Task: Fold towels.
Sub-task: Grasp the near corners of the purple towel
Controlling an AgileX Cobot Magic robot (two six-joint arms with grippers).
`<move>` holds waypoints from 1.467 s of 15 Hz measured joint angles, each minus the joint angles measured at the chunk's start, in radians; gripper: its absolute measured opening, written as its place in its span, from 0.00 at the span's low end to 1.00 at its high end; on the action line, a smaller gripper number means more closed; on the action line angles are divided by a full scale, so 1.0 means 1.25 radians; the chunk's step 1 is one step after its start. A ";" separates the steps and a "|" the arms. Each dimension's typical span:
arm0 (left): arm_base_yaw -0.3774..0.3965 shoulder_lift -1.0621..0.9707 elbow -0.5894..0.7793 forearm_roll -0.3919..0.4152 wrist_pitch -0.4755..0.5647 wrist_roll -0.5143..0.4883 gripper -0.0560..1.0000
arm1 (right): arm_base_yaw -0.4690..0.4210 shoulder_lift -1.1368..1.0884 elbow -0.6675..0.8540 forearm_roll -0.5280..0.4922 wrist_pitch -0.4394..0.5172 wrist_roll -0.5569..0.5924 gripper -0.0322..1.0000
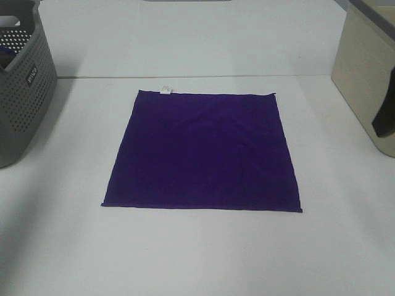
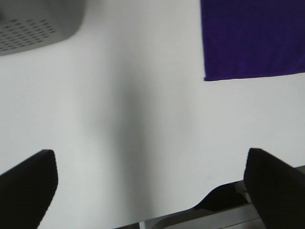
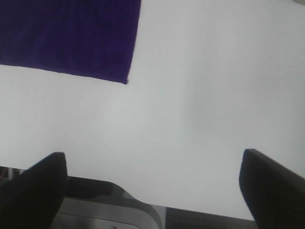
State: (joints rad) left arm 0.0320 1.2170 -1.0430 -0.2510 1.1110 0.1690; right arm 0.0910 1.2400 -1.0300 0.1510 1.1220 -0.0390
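A deep purple square towel (image 1: pixel 200 151) lies flat and spread out on the white table, with a small white tag (image 1: pixel 166 90) on its far edge. Only a fingertip of my right gripper shows in the exterior high view. In the left wrist view a near corner of the towel (image 2: pixel 252 38) shows, and my left gripper (image 2: pixel 152 186) is open over bare table, well apart from it. In the right wrist view the other near corner of the towel (image 3: pixel 71 33) shows, and my right gripper (image 3: pixel 152 186) is open over bare table near the front edge.
A grey perforated basket (image 1: pixel 21 86) stands at the left edge of the table; it also shows in the left wrist view (image 2: pixel 38 24). A beige box (image 1: pixel 364 74) stands at the right. The table's front edge (image 3: pixel 109 191) lies close below both grippers.
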 joint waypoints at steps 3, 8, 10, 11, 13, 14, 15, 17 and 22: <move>-0.118 0.258 -0.014 -0.094 -0.132 0.054 0.99 | -0.186 0.171 -0.059 0.301 -0.005 -0.226 0.93; -0.122 0.491 -0.117 -0.134 -0.160 0.100 0.99 | -0.221 0.348 -0.060 0.399 -0.054 -0.354 0.92; -0.122 0.554 -0.150 -0.154 -0.161 0.106 0.99 | -0.213 0.417 -0.060 0.401 -0.093 -0.356 0.92; -0.122 0.578 -0.161 -0.164 -0.162 0.108 0.99 | -0.202 0.449 -0.060 0.395 -0.108 -0.356 0.92; -0.125 0.617 -0.168 -0.169 -0.182 0.108 0.99 | -0.165 0.512 -0.060 0.366 -0.153 -0.350 0.92; -0.130 0.627 -0.168 -0.169 -0.198 0.108 0.99 | -0.148 0.541 -0.060 0.347 -0.175 -0.335 0.92; -0.134 0.634 -0.168 -0.170 -0.214 0.108 0.99 | -0.143 0.565 -0.060 0.340 -0.190 -0.327 0.92; -0.142 0.654 -0.168 -0.186 -0.242 0.108 0.99 | -0.142 0.610 -0.060 0.330 -0.197 -0.318 0.92; -0.142 0.683 -0.168 -0.206 -0.246 0.098 0.99 | -0.142 0.635 -0.068 0.331 -0.185 -0.314 0.92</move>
State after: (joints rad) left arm -0.1460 2.0710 -1.2530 -0.5090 0.8030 0.2920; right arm -0.0860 2.0340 -1.1150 0.5650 0.8910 -0.4320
